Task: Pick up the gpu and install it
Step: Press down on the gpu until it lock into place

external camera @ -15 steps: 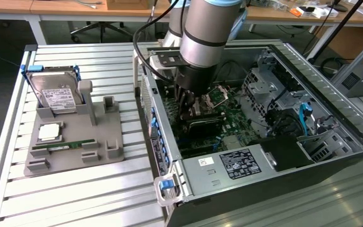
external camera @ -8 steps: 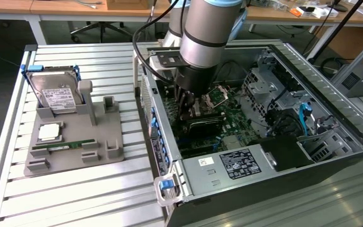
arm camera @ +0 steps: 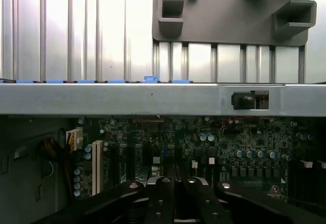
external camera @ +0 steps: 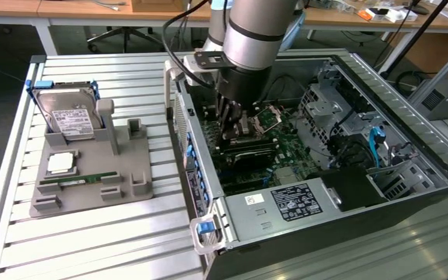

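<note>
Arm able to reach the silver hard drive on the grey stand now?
Probably: the silver hard drive stands uncovered, but the end effector sits inside the open black computer case, whose wall lies between.

lab or workshop: open pc case (external camera: 380, 87) on slatted metal bench (external camera: 130, 64), cluttered desks (external camera: 53, 9), office chair (external camera: 123, 35).

An open case (external camera: 349, 192) lies on its side on the table (external camera: 91, 245), at the exterior view's right. To its left a holder (external camera: 91, 175) rests on the table, carrying a hard drive (external camera: 67, 116) at its far end and a memory stick (external camera: 77, 180) nearer. The arm (external camera: 255, 29) reaches down into the case over the motherboard (external camera: 286, 140); the gripper (external camera: 235, 131) is just above the memory slots.
</note>
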